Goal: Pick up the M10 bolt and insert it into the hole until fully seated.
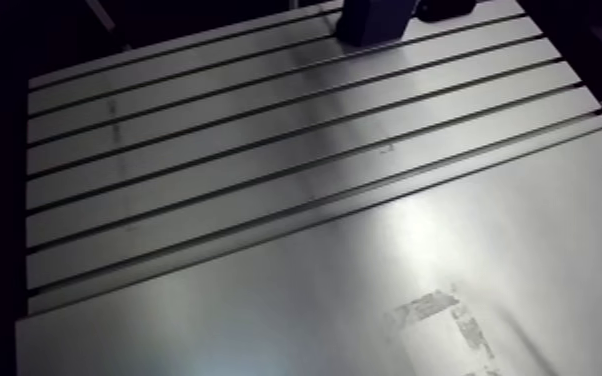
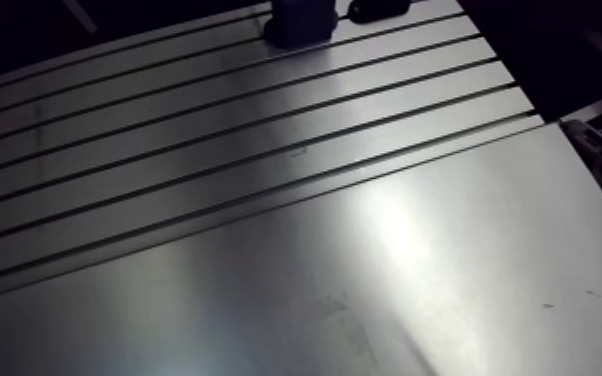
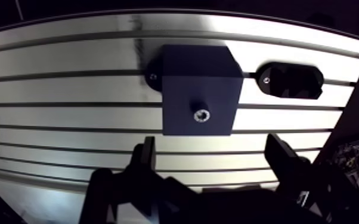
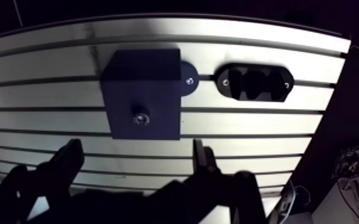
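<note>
In the wrist view a dark blue block (image 3: 188, 71) is fixed on the slotted aluminium table (image 3: 68, 122). A bolt (image 3: 201, 115) with a shiny socket head sits in the hole in the block's top face. My gripper (image 3: 212, 149) hovers above the block's near side, open, with nothing between its fingers (image 3: 148, 156). The bolt lies just ahead of the gap between them. In the arm view the block (image 1: 370, 22) and a black holder show, at the table's far edge; the gripper is not seen there.
A black oval holder (image 3: 289, 81) with notched cradles is screwed to the table beside the block, and nothing lies in it. A smooth metal plate (image 1: 385, 290) covers the table's near part in the arm view. The table's edge drops off past the holder.
</note>
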